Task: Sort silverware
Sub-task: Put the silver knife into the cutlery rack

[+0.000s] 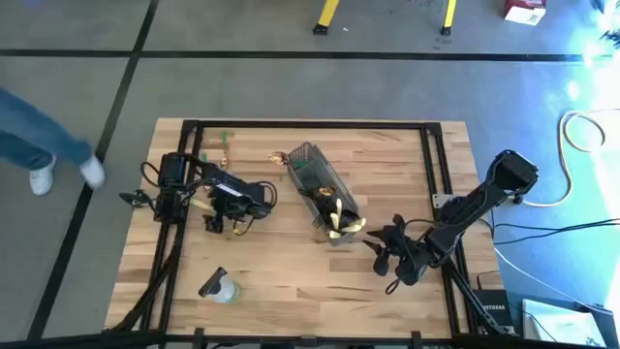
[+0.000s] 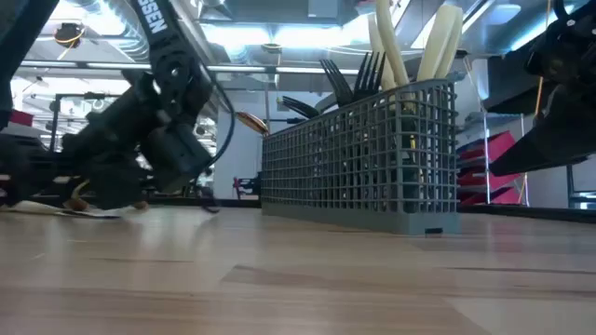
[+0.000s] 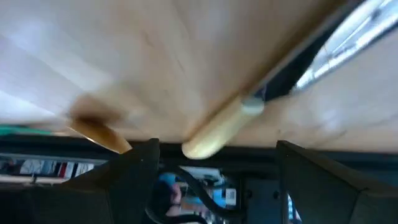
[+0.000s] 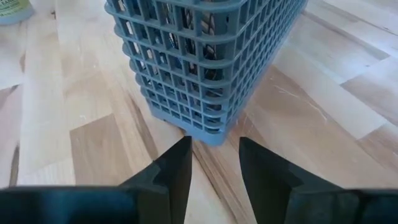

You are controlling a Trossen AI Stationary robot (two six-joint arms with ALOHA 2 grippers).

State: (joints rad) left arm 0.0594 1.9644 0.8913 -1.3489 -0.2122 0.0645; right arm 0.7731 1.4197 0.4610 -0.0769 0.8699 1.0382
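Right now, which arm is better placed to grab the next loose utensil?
Left. Its gripper is open, down at the table with a tan utensil between the fingers. The right gripper faces the basket.

Grey floor (image 1: 291,87) all around the wood-plank table (image 1: 291,281), with black tape lines (image 1: 116,92) across it. Yellow stand legs (image 1: 329,14) up top, a white cable (image 1: 579,136) coiled on the right. Someone's jeans leg and white sneakers (image 1: 68,174) at left. Ceiling strip lights (image 2: 251,35) glow behind.
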